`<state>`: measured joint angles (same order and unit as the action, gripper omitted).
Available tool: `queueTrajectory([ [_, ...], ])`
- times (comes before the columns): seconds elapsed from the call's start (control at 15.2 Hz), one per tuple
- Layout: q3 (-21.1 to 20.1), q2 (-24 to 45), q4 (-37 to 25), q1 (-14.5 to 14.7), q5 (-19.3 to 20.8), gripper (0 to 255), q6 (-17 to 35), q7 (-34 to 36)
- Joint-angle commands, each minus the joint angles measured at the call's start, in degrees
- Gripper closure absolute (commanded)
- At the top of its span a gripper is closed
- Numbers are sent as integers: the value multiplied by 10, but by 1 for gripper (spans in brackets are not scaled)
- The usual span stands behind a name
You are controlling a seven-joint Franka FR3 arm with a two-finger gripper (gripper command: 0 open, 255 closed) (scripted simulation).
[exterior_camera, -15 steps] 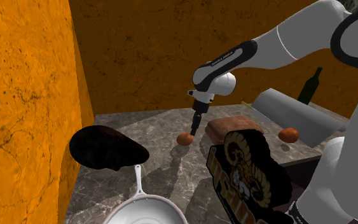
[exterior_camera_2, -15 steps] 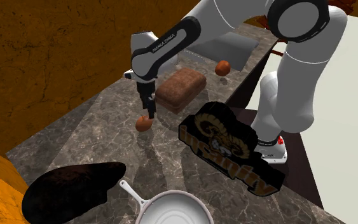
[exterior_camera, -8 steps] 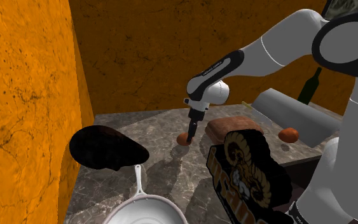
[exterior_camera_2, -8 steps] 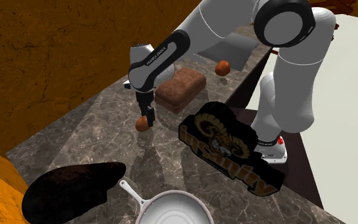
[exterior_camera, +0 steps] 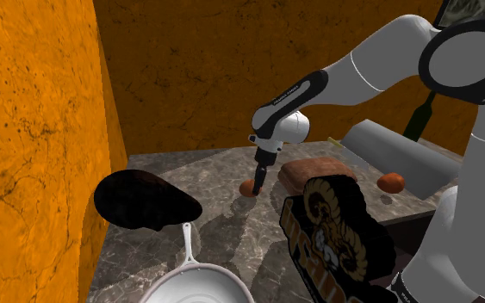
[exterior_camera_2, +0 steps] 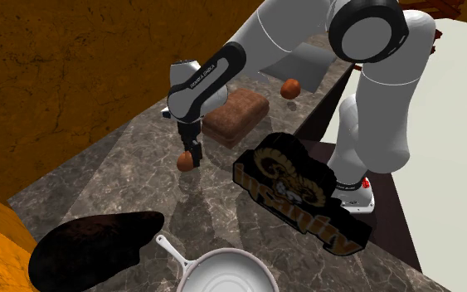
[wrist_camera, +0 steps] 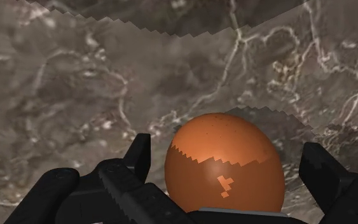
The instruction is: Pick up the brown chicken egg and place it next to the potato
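- Shoulder view: brown egg (exterior_camera: 250, 187) lay on the marbled counter (exterior_camera: 223, 232), just beside a brown loaf-shaped block (exterior_camera: 305, 171); gripper (exterior_camera: 260, 177) pointed straight down, its tips at the egg's level; orange-brown lump (exterior_camera: 391, 182), taken for the potato, sat well apart toward this view's right, beyond the block.
- Second exterior view: egg (exterior_camera_2: 187, 161) rested on the counter (exterior_camera_2: 115, 182), near the block (exterior_camera_2: 235, 116); gripper (exterior_camera_2: 192, 154) was down close against it; the lump (exterior_camera_2: 290, 87) lay past the block, near the counter's far edge.
- Wrist view: egg (wrist_camera: 225, 167) sat between the two black fingers (wrist_camera: 136, 159); the claw stood wide apart with bare counter showing on either side of the shell, so nothing was clasped.
- Handling, judged: light; stiff but brittle shell, likely to crack under a hard squeeze; smooth and curved, so apt to roll or slip out of a pinch.
- Hold, judged: pads on opposite sides at the widest girth, centred; closure gentle, only enough to carry.
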<state>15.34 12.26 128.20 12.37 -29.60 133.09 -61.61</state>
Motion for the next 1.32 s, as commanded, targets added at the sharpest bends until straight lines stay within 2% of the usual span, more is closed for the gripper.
queueTrajectory([
  [0.0, 0, 0, 0, 0, 0, 0, 0, 0],
  [0.07, 0, 0, 0, 0, 0, 255, 0, 0],
  [0.66, 0, 0, 0, 0, 0, 255, 0, 0],
  [1.25, 10, -51, -11, 4, 41, 255, -52, 41],
])
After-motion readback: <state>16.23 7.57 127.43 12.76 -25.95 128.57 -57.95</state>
